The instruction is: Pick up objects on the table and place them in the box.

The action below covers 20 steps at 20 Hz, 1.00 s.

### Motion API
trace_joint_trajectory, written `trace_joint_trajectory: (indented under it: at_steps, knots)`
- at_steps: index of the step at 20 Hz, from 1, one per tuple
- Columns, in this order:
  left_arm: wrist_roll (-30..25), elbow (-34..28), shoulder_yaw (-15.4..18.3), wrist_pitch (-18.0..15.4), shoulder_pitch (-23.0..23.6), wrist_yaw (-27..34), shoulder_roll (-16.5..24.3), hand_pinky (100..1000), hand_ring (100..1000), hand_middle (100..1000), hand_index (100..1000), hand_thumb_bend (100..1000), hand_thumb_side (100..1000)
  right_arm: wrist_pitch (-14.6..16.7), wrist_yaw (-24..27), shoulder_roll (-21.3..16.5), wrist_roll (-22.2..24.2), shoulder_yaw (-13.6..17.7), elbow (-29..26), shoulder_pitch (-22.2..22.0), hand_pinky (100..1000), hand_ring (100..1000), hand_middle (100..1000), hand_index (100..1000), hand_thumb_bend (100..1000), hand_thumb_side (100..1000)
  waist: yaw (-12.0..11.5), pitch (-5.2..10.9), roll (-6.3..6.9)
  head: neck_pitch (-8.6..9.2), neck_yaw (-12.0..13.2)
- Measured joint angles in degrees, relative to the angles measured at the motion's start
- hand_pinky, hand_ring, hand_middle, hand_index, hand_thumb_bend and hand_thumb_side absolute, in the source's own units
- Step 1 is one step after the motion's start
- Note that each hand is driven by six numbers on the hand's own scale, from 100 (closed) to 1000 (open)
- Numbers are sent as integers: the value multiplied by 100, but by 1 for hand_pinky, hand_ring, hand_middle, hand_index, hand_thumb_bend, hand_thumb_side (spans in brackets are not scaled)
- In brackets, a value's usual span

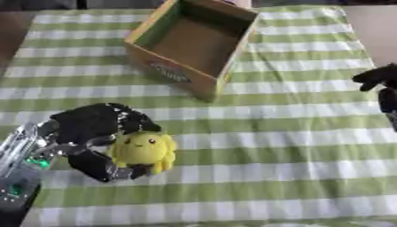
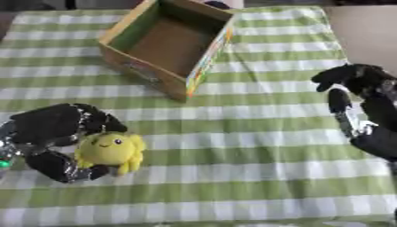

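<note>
One toy (image 1: 143, 150) only on the checked cloth (image 1: 294, 146) in the left eye view: yellow, soft, round, with a small face, lying near the left front of the table. Wrapped from the left side by the left hand (image 1: 93, 133), fingers curled over the top and thumb hooked under the front, so closed around it, though not yet lifted clear as far as can be judged. Open cardboard box (image 1: 194, 42) well apart, toward the far edge, set at a slant, nothing inside. Just a dark sliver of the right hand at the right border here. In the right eye view, more of the right hand (image 2: 364, 111), idle near the right edge, fingers relaxed and spread, holding nothing. Same toy (image 2: 111, 150) cupped between fingers and thumb, mostly bulging out toward the right. Possible trouble from here: a squashy body squeezed from one side and slipping out on the lift; also a low carry clipping the near corner of the tilted box and nudging it, or a drop short of the opening.
</note>
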<state>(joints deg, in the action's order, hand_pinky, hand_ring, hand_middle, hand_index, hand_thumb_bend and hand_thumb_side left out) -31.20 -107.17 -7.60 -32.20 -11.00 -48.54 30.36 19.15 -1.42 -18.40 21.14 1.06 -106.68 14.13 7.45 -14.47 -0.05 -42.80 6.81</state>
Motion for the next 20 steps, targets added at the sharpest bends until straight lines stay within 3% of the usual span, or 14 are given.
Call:
trace_joint_trajectory:
  at_steps: [6, 10, 11, 12, 17, 20]
  knots:
    - [31, 84, -30, -31, 40, -142, 0, 742, 731, 755, 932, 317, 1000, 1, 0, 0, 2, 0, 0, 0, 779, 728, 539, 738, 100, 526, -1, -1, 3, 0, 0]
    - [44, 96, -30, -44, 46, -197, 0, 722, 699, 709, 915, 195, 1000, 1, 0, 0, 3, 0, 0, 0, 779, 728, 539, 738, 100, 526, -1, -1, 13, 0, -2]
    - [49, 96, -29, -49, 48, -197, -1, 713, 678, 679, 909, 112, 911, 1, 0, 0, 3, 0, 0, 1, 779, 728, 539, 738, 100, 526, -1, -1, 14, 0, -6]
    - [55, 96, -28, -55, 50, -197, -4, 707, 669, 666, 905, 100, 857, 1, 0, 0, 3, 0, 0, 1, 779, 728, 539, 738, 100, 526, -1, -1, 14, 0, -12]
    - [66, 83, -26, -66, 55, -185, -7, 673, 609, 593, 882, 100, 606, 2, 0, 0, 4, 0, 1, 1, 779, 728, 539, 738, 100, 526, -1, -1, 14, 0, -18]
    - [81, 75, -6, -81, 69, -176, -10, 651, 571, 547, 872, 100, 509, 2, 0, 0, 4, 0, 1, 1, 779, 728, 539, 738, 100, 526, -1, -1, 14, 0, -19]
